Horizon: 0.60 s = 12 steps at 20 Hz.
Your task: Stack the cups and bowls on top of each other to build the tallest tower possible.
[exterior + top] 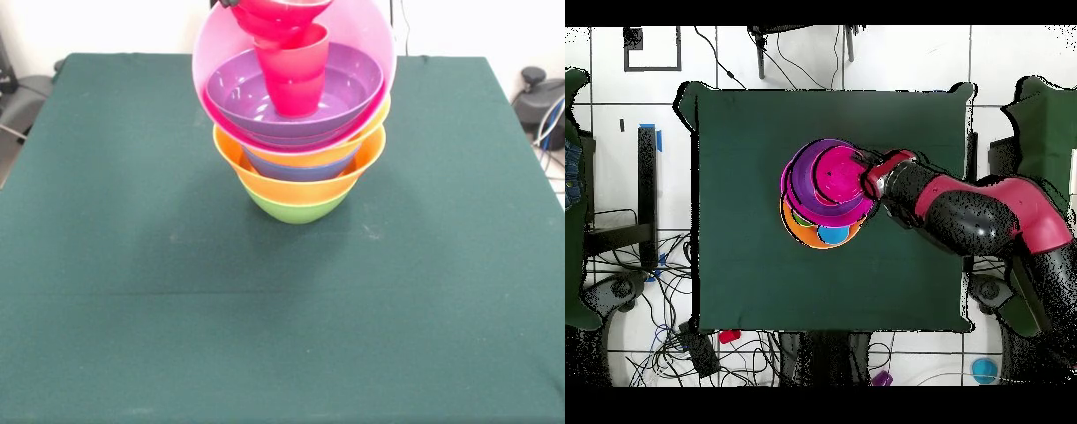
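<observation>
Tilted tower [298, 168] alone on green table [132, 265], arm [965, 210] alongside

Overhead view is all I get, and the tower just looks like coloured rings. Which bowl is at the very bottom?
Observer: From the front, the green bowl is the base, standing on the table, with an orange bowl nested in it.
Operator: Is there a cup in there?
Observer: Yes, a red cup stands mouth-up inside the purple bowl.
Operator: Is the tower straight?
Observer: Not the top. The pink bowl tips so that its opening faces the front camera, while the lower bowls sit fairly level.
</observation>
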Each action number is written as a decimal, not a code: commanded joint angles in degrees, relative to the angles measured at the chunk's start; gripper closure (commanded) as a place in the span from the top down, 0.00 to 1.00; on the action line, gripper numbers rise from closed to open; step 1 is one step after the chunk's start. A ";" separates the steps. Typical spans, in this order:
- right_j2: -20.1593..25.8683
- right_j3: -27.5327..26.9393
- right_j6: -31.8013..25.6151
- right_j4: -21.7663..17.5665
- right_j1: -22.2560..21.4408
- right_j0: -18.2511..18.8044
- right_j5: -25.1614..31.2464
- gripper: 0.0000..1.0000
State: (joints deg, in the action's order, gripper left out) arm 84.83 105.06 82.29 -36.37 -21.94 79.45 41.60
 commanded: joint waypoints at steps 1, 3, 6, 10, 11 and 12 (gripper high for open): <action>-2.63 5.05 -13.84 -5.10 -1.72 -1.84 0.74 0.00; -2.52 5.92 -12.03 -5.07 -2.46 -1.96 0.15 0.00; -2.51 7.22 -10.83 -5.62 -3.10 -2.15 -0.76 0.00; -2.95 8.02 -9.56 -6.17 -3.43 -2.51 -2.12 0.00; -3.10 8.10 -9.39 -6.35 -3.49 -2.60 -2.40 0.00; -3.36 8.17 -8.96 -6.60 -3.50 -2.83 -2.90 0.00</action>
State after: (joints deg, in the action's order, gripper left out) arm 85.35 108.71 82.29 -36.89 -24.87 79.44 41.41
